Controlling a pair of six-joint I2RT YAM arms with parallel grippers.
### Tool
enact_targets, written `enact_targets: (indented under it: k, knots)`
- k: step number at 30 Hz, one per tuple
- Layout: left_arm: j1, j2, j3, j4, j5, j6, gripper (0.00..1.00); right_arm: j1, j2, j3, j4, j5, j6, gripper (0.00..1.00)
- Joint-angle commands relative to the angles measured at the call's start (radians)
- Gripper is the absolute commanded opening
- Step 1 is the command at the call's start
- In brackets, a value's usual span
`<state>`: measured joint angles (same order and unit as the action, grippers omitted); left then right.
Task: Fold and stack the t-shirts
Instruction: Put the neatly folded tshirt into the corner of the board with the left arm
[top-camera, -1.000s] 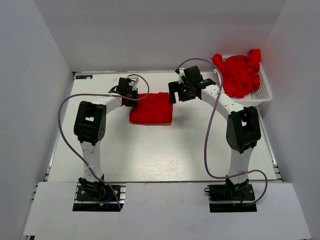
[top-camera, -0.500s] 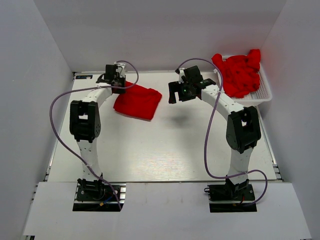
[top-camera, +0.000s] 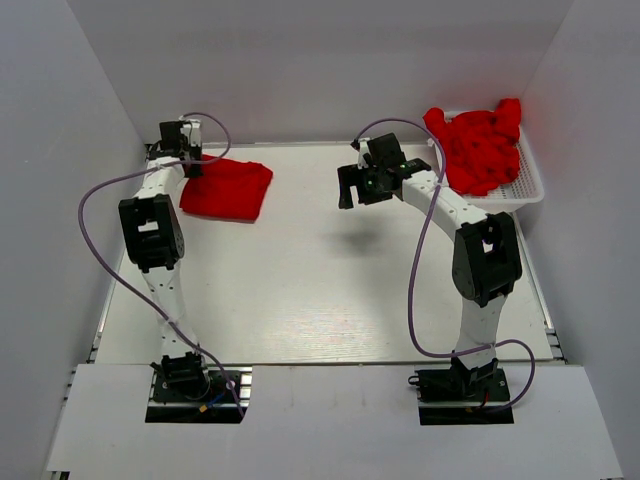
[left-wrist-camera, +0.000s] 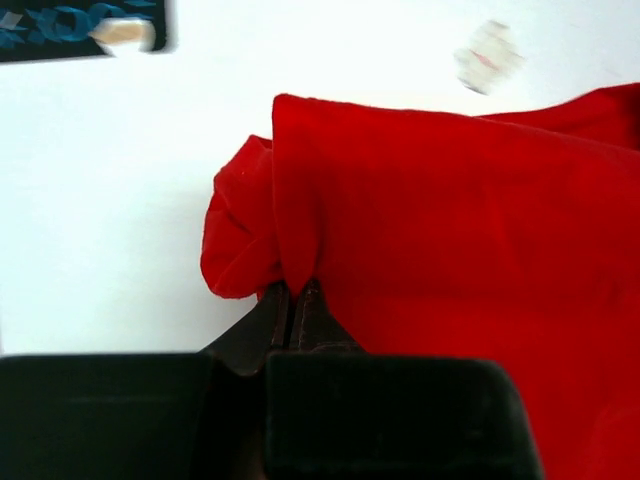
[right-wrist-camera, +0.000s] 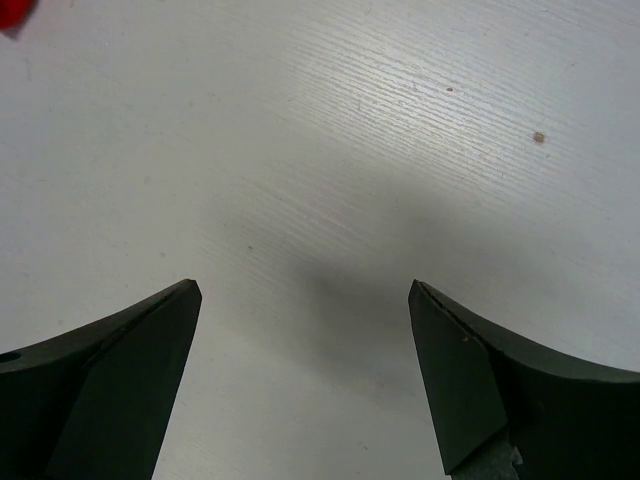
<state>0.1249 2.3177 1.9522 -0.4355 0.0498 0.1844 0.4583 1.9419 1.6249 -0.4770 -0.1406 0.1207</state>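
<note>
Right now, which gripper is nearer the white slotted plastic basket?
Right. The right gripper hangs open left of the white slotted plastic basket; the left gripper is at the far-left corner, shut on a folded red cloth t-shirt.

Two arms on show, left arm (top-camera: 152, 232) and right arm (top-camera: 487, 258): white links, chunky black joints, black bases (top-camera: 190, 385). A purple cable (top-camera: 424, 240) loops off each. The right gripper (right-wrist-camera: 305, 287) shows matte black wedge fingers (right-wrist-camera: 110, 375).
</note>
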Motion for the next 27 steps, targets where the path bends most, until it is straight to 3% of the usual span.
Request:
enact_targets:
  k: [1,13,22,27]
  knots:
    - [0.051,0.031,0.109,-0.04,0.008,0.033,0.0,-0.001,0.017,0.026,-0.006,0.007,-0.007,0.9]
    - [0.148,0.201,0.389,0.007,-0.033,0.043,0.0,-0.003,0.069,0.101,-0.003,-0.005,0.01,0.9]
    - [0.171,0.221,0.389,0.084,-0.14,0.033,0.0,0.0,0.075,0.105,-0.003,-0.01,0.025,0.9]
    - [0.171,0.23,0.389,0.127,-0.131,0.007,0.0,0.0,0.084,0.11,-0.006,-0.02,0.03,0.9]
